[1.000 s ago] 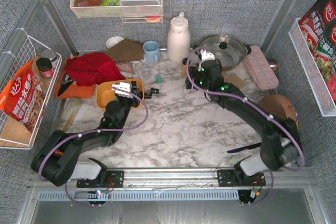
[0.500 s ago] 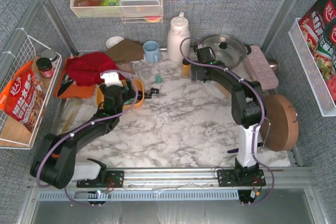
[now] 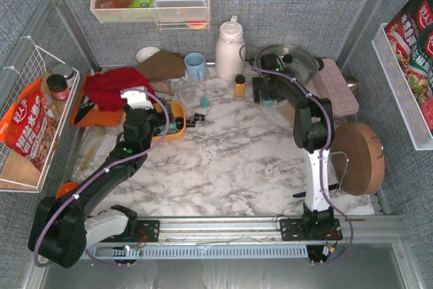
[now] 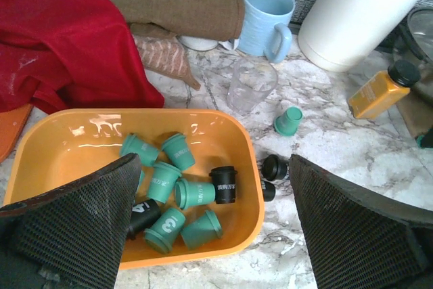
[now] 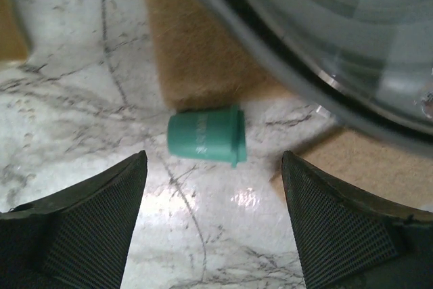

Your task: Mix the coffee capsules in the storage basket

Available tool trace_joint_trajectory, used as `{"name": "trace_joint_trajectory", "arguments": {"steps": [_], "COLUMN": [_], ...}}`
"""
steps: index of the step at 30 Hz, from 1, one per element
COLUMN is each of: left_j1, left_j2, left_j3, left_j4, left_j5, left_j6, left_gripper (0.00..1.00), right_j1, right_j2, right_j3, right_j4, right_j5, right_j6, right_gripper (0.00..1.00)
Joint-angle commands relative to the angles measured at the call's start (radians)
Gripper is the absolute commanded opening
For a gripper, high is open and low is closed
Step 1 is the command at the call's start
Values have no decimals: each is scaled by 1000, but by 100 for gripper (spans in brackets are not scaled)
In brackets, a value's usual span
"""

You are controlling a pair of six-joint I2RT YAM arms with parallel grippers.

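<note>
your left fingers (image 4: 81,228) stood spread wide and held nothing, hovering over the near side of the shallow orange plastic rectangular basket (image 4: 67,130), which sat on the white marble desk (image 3: 237,160) just beside a crumpled red cloth (image 4: 61,38). inside the basket, the teal-green cup-shaped coffee capsules (image 4: 177,194) lay tumbled together toward its near right part, with two black capsules among them. two more black capsules (image 4: 273,167) lay on the desk just outside the basket's right rim, and a lone teal capsule (image 4: 289,120) stood a little farther off, near a clear plastic cup (image 4: 252,84). your right fingers (image 5: 81,221) were also spread and empty, well apart from the basket, with another teal capsule (image 5: 206,136) lying on its side on the desk between them, untouched, at the edge of a tan mat (image 5: 196,45) beside a round glass pot lid (image 5: 325,32)
</note>
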Motion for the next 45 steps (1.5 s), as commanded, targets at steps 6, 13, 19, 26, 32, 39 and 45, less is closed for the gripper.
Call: {"name": "trace_joint_trajectory", "arguments": {"steps": [6, 13, 19, 26, 32, 39, 45], "left_j1": [0, 0, 0, 1, 0, 0, -3], "left_j2": [-49, -65, -68, -80, -67, -16, 57], "left_j3": [-4, -20, -25, -21, 32, 109, 179], "left_j4": [-1, 21, 25, 18, -28, -101, -182], "left_j5": [23, 51, 60, 92, 208, 421, 619], "left_j6": [17, 7, 5, 16, 49, 80, 30], "left_gripper": [99, 99, 99, 99, 99, 94, 86], "right_j1": [-9, -9, 2, 26, 82, 211, 287], "right_j2": [125, 162, 134, 38, -262, -690, -845], "right_j3": [198, 257, 214, 105, -237, -818, -1110], "right_j4": [-193, -244, -215, -127, 134, 607, 968], "right_j5": [-25, -4, 29, 33, -135, -483, -675], "right_j6": [8, 17, 18, -33, -206, -533, -722], "right_gripper": [81, 59, 46, 39, 39, 40, 40]}}
